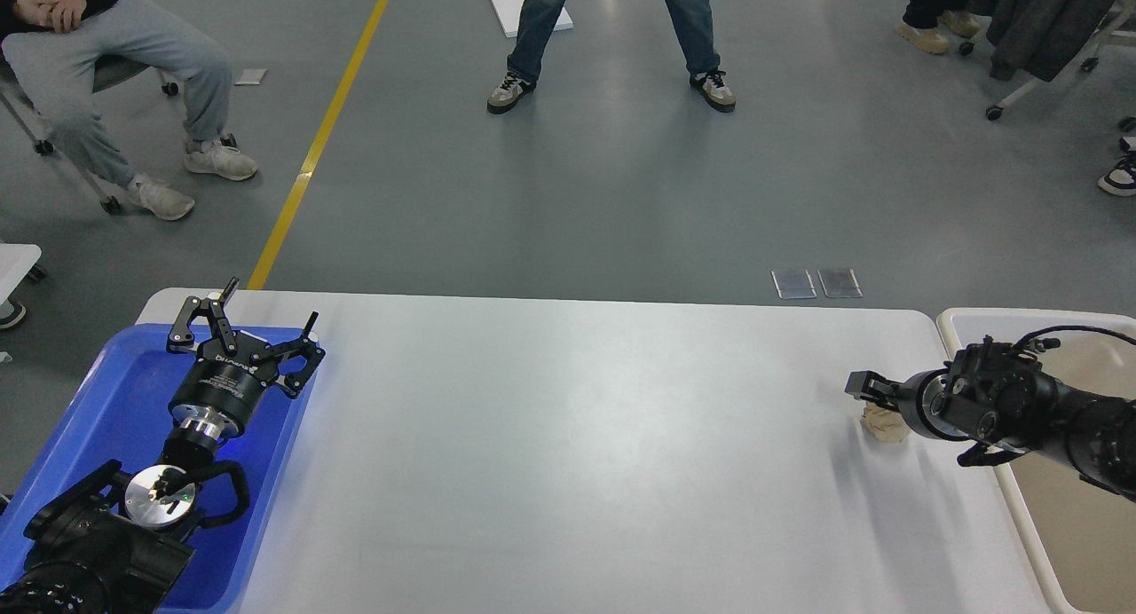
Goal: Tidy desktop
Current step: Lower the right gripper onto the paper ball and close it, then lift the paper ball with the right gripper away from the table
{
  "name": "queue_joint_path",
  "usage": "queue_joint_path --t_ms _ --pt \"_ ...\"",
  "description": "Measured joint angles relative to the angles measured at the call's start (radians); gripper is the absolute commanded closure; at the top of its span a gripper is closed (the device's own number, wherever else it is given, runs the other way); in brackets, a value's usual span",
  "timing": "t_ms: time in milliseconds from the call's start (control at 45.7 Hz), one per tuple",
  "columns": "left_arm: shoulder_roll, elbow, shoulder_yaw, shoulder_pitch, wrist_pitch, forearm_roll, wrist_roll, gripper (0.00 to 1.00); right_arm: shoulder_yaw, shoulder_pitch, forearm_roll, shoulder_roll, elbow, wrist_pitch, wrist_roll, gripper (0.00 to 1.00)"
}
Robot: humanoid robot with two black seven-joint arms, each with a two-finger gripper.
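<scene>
While mostly bare, desktop [568,454] under right gripper [856,385], crumpled wad [883,423] beside.

Left claw [266,317] fingers spread wide; right claw [859,385] pointing left, finger spacing unclear.

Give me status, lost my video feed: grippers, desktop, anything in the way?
Left gripper open over blue tray. Right gripper above crumpled beige scrap, jaw state unclear. Desktop otherwise bare. Nothing blocking.
</scene>
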Motion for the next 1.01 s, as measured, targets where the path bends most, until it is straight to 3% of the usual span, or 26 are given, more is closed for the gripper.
queue_joint_path --t_ms 328,394,438,1007 --pt "0.000 0.000 0.000 0.000 0.000 0.000 0.000 0.00 0.038 -0.032 -0.003 0.004 -0.003 -0.025 0.000 0.67" --pt "0.000 0.000 0.000 0.000 0.000 0.000 0.000 0.00 0.041 -0.039 -0.008 0.004 -0.003 -0.046 0.000 0.83" --pt "0.000 0.000 0.000 0.000 0.000 0.000 0.000 0.00 0.043 -0.043 -0.013 0.004 -0.003 -0.057 0.000 1.00" --pt "0.000 0.000 0.000 0.000 0.000 0.000 0.000 0.00 0.085 -0.071 -0.022 0.001 0.025 -0.114 0.000 1.00"
